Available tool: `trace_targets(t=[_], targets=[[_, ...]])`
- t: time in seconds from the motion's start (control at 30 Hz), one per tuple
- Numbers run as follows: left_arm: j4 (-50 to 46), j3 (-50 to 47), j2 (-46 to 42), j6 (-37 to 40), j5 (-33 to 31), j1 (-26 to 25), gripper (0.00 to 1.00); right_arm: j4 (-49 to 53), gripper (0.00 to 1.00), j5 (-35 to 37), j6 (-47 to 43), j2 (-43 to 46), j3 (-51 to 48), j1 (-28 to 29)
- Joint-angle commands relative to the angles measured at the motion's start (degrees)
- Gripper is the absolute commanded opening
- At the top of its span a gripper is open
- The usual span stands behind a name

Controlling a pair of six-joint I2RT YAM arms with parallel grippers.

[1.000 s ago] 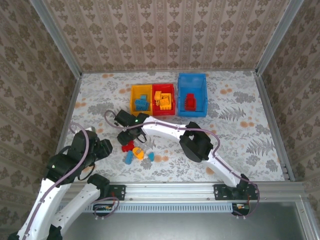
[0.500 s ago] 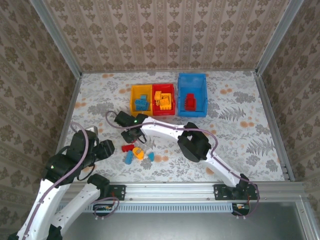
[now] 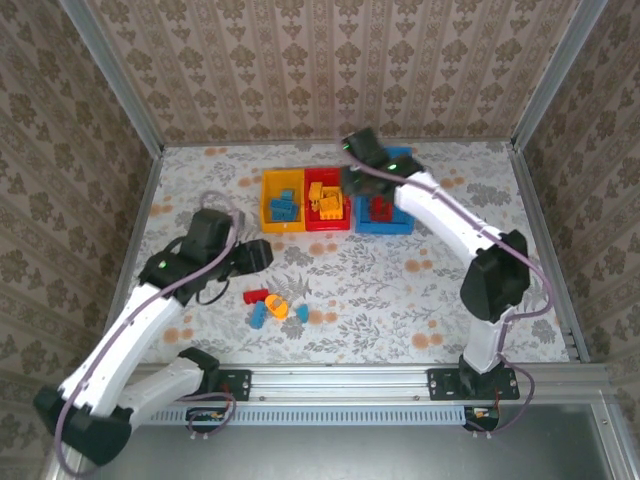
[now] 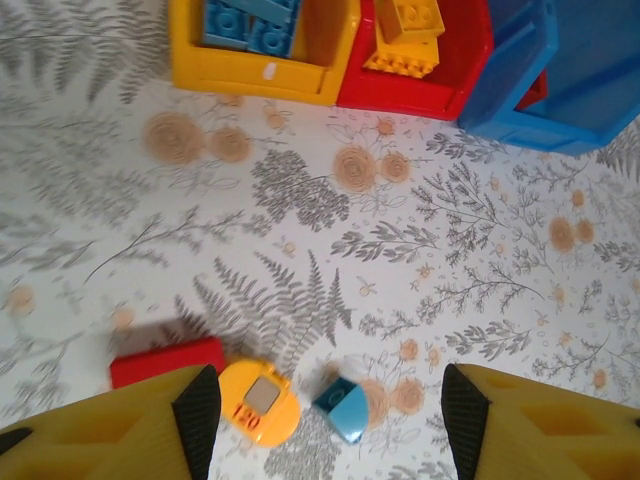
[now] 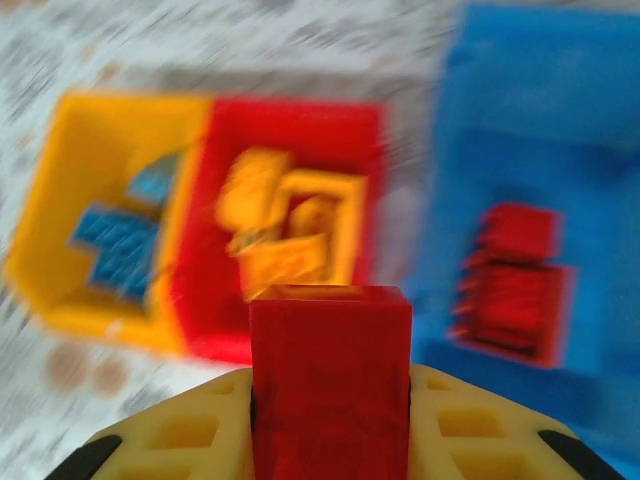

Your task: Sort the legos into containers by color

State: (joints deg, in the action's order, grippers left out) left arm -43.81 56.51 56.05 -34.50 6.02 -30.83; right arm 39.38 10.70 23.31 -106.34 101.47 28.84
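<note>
Right tool [image 3: 354, 181] hangs at the far side over the gap between the red bin [image 3: 326, 227] and the blue bin [image 3: 410, 190], narrow, clamped on a red brick [image 5: 330, 385] that stands upright between its fingers; that wrist view is motion-blurred. Three bins sit side by side at the far middle of the floral counter [image 3: 450, 280], the left two touching: yellow bin [image 3: 265, 200] on the left holding blue bricks [image 3: 284, 207], the red bin in the middle holding yellow bricks [image 3: 326, 198], the blue bin on the right holding red bricks [image 3: 381, 207]. Left tool [image 4: 328, 392] is wide, nothing between its fingers, above the near-left loose pieces. Loose on the counter: flat red brick [image 4: 165, 361], just right of it an orange round piece [image 4: 258, 402] with a grey window and red print reading "120", then a blue piece [image 4: 342, 408], and a second blue piece [image 3: 258, 316] nearer the arm bases. No brand marks readable.
</note>
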Motion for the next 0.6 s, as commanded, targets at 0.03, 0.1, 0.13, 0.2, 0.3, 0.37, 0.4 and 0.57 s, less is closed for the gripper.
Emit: trace_targets(t=[0.03, 0.1, 0.13, 0.2, 0.3, 0.37, 0.4, 0.57], targets=[[8.0, 4.4, 6.9, 6.2, 3.1, -3.9, 0.63, 3.1, 0.23, -2.6, 3.9, -6.4, 1.4, -5.6], [9.3, 5.8, 10.6, 6.9, 3.1, -6.0, 0.63, 3.5, 0.23, -5.6, 5.0, -10.9, 6.2, -8.6], [9.7, 6.4, 12.1, 6.9, 3.3, -6.7, 0.63, 4.2, 0.23, -6.5, 5.2, -13.3, 9.1, -9.5], [10.7, 7.8, 15.2, 7.2, 3.1, -8.5, 0.64, 6.6, 0.23, -8.7, 5.4, -19.1, 16.4, -10.8], [12.5, 10.1, 19.4, 8.2, 2.4, -10.9, 0.65, 8.2, 0.22, -11.5, 6.5, -25.7, 23.7, -11.8], [13.0, 12.4, 22.4, 9.2, 1.5, -12.2, 0.65, 8.4, 0.23, -12.4, 7.3, -28.4, 26.3, -12.3], [13.3, 13.6, 23.9, 9.8, 1.4, -12.7, 0.66, 8.5, 0.24, -12.8, 7.7, -29.5, 27.1, -12.5], [12.5, 19.5, 30.4, 13.3, -1.0, -15.8, 0.67, 7.3, 0.34, -15.7, 9.8, -32.2, 28.2, -13.7]])
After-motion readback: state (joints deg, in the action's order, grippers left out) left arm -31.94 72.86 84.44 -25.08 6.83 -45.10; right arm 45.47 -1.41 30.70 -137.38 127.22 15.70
